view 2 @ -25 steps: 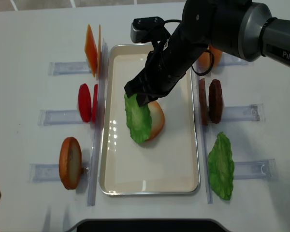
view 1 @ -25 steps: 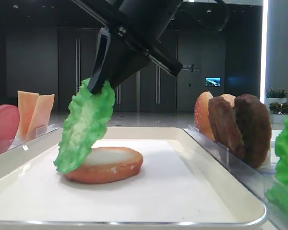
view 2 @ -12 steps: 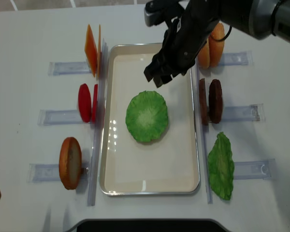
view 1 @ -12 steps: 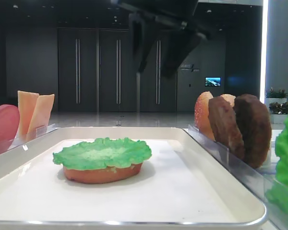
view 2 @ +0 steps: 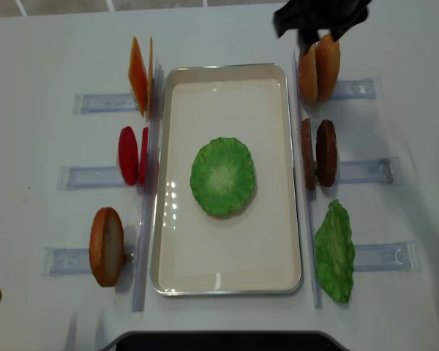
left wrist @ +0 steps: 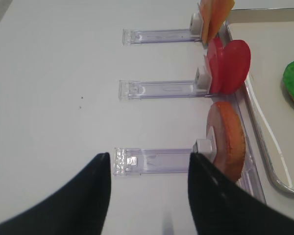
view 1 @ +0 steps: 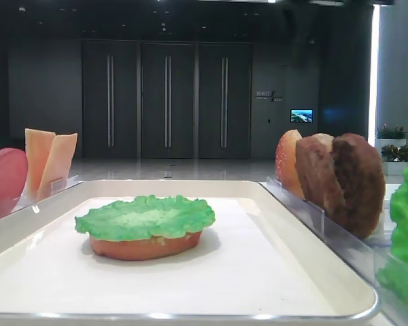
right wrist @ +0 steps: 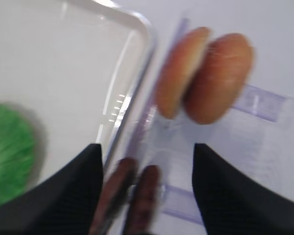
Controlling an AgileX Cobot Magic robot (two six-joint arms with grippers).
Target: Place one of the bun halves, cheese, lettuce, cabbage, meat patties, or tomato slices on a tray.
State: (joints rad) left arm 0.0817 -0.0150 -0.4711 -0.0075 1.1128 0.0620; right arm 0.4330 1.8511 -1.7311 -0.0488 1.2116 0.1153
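Your right gripper (view 2: 320, 20): jaws apart, holding nothing, above bun pair (view 2: 317, 72) standing in clear holder right of tray (view 2: 227, 281). Left gripper (left wrist: 149, 191): jaws apart, holding nothing. Lettuce (view 2: 222, 176) flat on bun half (view 1: 146, 246), mid-tray. Meat patties (view 2: 318, 153) upright, right holder.

The right gripper (view 2: 320, 20) sits at the far edge of the overhead view, right of centre, blurred. Its wrist view shows two dark fingers (right wrist: 63, 196) set wide apart with nothing between them; the jaws stand open and empty. The left gripper (left wrist: 147, 196) shows in its own wrist view as two dark fingers spread apart, gripping nothing. Its arm shows only as a dark sliver at the overhead view's lower left corner.
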